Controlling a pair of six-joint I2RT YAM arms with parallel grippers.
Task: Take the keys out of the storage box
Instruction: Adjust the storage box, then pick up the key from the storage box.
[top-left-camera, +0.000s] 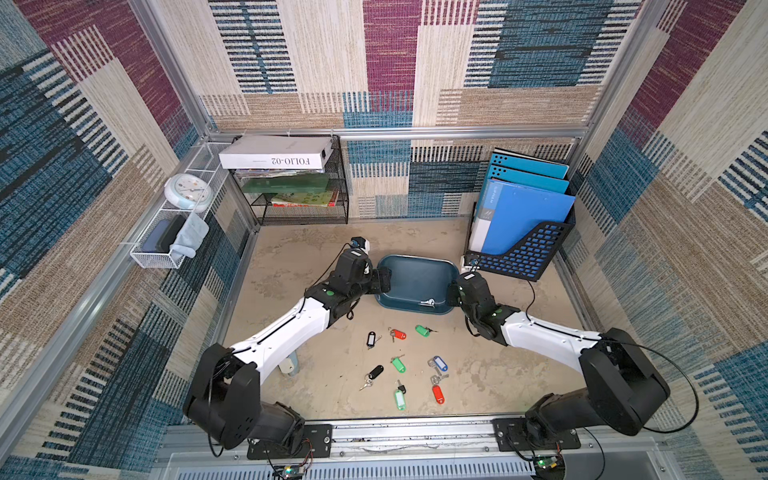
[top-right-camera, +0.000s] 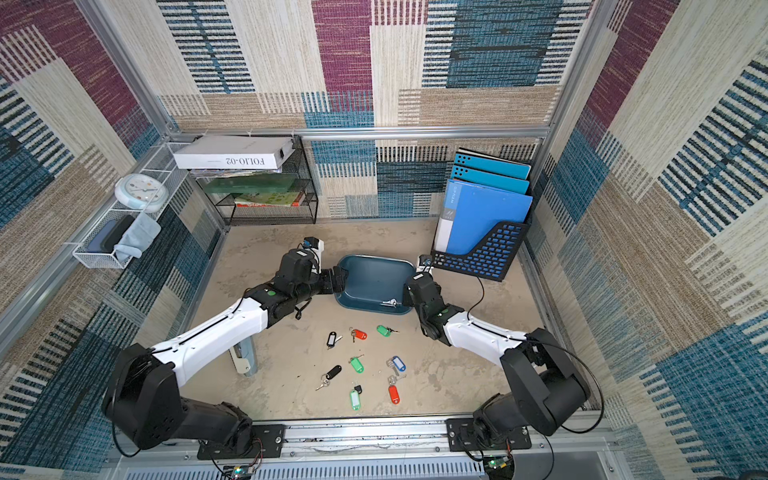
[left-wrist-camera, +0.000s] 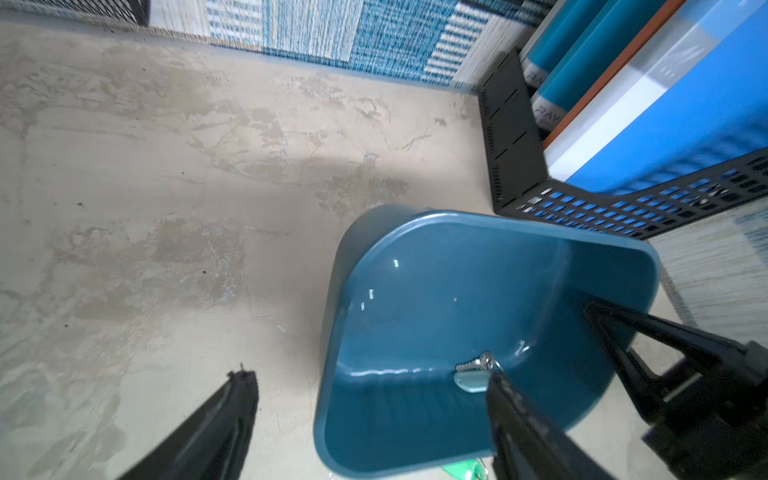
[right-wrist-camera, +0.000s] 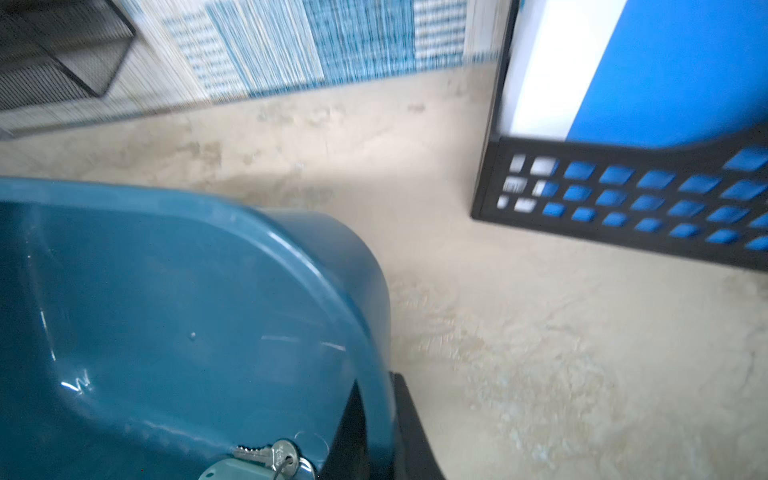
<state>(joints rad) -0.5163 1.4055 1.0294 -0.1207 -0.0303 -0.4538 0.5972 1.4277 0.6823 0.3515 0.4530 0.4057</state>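
Right wrist view: the right end effector (right-wrist-camera: 376, 384) pinches the storage box (right-wrist-camera: 166, 291) wall, a pale teal-tagged key (right-wrist-camera: 266, 454) inside. The left end effector (left-wrist-camera: 365, 374) gapes wide astride the opposite wall; other keys (top-left-camera: 399, 364) litter the tabletop (top-left-camera: 282, 257).

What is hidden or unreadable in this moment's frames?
- Pale-tagged key: left wrist view, tag partly behind the left hand's finger; right wrist view, cut off by the bottom edge.
- Right hand on the storage box: both top views, fingertips covered by its own wrist.
- Pale object under the left forearm: both top views, mostly covered by the arm.
- File holder: right wrist view, motion-blurred.
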